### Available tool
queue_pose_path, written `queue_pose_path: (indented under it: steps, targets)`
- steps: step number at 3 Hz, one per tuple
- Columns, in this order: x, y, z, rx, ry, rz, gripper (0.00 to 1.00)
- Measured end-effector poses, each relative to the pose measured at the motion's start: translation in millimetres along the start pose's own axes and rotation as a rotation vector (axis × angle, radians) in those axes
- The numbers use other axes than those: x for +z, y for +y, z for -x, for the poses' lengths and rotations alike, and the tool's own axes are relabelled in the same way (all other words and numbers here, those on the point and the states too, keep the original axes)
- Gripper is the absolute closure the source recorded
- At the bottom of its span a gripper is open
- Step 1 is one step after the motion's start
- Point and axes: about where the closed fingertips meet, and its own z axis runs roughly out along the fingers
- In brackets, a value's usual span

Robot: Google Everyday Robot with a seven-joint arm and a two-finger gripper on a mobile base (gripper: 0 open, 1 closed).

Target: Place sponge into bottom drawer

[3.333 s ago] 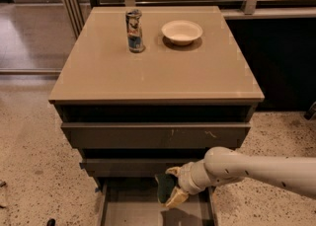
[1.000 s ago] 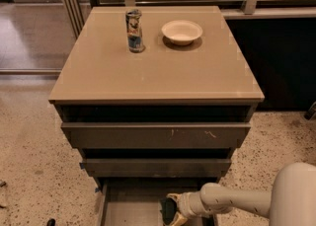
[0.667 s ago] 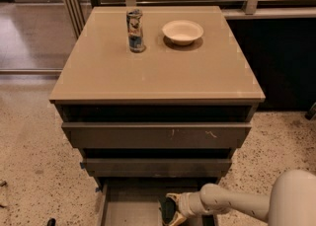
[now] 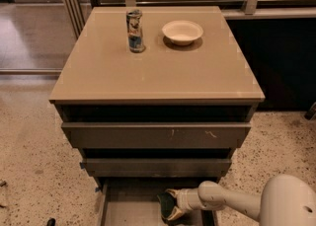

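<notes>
- Gripper (image 4: pixel 172 204): I have it low at the front of the cabinet (image 4: pixel 158 72), inside the open bottom drawer (image 4: pixel 129 206), right of the drawer's centre.
- Jaws: one finger (image 4: pixel 174 192) sits on the far side of the sponge (image 4: pixel 164 203) and the other on the near side. Both press against it, so the sponge is pinched between them.
- Sponge: dark green face visible, held within the drawer's outline and over its grey floor. I cannot tell whether it touches the floor or hangs just above it.
- Arm (image 4: pixel 232 203): white, enters from the lower right and reaches leftward to the drawer, close to floor level.
- Bottom drawer: pulled out toward the camera. Bare grey floor shows to the left of the gripper, and the thin left side wall is visible.
- Middle drawer (image 4: pixel 155 167): plain front, sticking out slightly beyond the cabinet body.
- Top drawer (image 4: pixel 158 135): wide front with scratch marks right of centre, also slightly out.
- Cabinet top: a can (image 4: pixel 135 31) stands upright at the rear, left of centre. A white bowl (image 4: pixel 182 31) sits to its right, apart from it.
- Surroundings: speckled floor (image 4: pixel 29 161) on both sides of the cabinet.
</notes>
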Motion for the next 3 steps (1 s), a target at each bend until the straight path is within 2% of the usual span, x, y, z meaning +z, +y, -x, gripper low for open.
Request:
queue_pose_path:
  steps: [1, 2, 3]
  targets:
    - [9.3, -7.6, -9.9, 0.006, 0.006, -0.004, 1.00]
    - [9.2, -8.6, -10.3, 0.006, 0.007, -0.006, 0.81]
    - [9.3, -8.5, -10.3, 0.006, 0.007, -0.006, 0.58]
